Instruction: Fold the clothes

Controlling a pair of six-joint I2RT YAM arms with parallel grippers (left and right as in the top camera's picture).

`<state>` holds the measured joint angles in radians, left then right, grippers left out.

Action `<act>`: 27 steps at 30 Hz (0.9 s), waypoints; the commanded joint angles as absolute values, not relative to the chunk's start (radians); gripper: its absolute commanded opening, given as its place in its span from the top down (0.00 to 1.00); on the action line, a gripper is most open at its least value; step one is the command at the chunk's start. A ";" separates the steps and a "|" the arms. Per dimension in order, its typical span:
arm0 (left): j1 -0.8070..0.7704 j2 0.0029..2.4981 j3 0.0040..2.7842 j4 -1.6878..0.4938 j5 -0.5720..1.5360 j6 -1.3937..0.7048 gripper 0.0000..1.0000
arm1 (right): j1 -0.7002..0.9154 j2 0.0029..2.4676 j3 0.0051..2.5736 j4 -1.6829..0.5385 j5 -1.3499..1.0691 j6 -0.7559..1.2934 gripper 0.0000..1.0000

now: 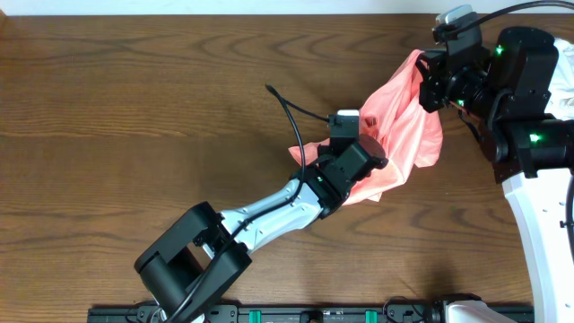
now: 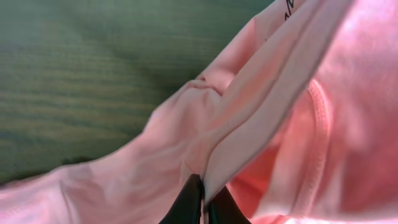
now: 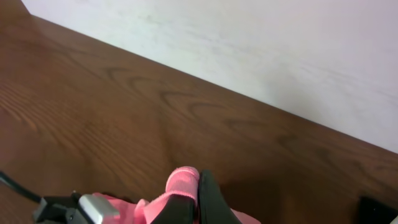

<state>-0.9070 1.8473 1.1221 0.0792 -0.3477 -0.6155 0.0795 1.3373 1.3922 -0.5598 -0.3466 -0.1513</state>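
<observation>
**A:** Where is the shirt (image 1: pixel 405 126)?

**B:** Right of the middle of the worktop (image 1: pixel 134 108), bunched into a loose rope between the 2 arms. The right jaws are shut on its upper end, near the far edge. The right wrist view shows a pink fold of shirt (image 3: pixel 180 182) pressed against the black finger. The left jaws are shut on a lower fold, and the left wrist view shows shirt (image 2: pixel 261 124) pinched between the 2 tips.

**A:** What worries you?

**B:** Neither grip looks like it is on a corner or a hem end, and the left one seems to hold several layers at once. If the arms spread from here, I'd expect a twisted bundle, not a flat sheet. Any fold made on that would come out crooked.

**A:** Could it slip?

**B:** Likely enough. The fabric is thin, and the left bite sits at the very tips. A hard pull could draw it out of 1 grip, and the shirt would drop in a heap.

**A:** Anything else?

**B:** The left arm (image 1: pixel 269 211) reaches over part of the shirt, so lowering there could trap cloth beneath it. The 2 wrists are also near each other, and a careless swing could knock them together.
</observation>
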 commanded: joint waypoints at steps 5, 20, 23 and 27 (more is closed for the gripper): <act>-0.806 1.705 1.135 -0.019 -0.392 -0.355 0.94 | 0.059 1.341 1.410 -0.565 -0.348 -0.158 0.95; -0.590 1.322 1.135 -0.175 -0.421 -0.274 0.94 | 0.059 1.343 1.410 -0.609 -0.347 -0.109 0.11; -0.590 1.299 1.135 -0.175 -0.421 -0.257 0.94 | 0.059 1.349 1.410 -0.639 -0.339 -0.109 0.01; -0.590 1.292 1.135 -0.176 -0.421 -0.235 0.94 | 0.057 1.372 1.410 -0.693 -0.329 -0.108 0.01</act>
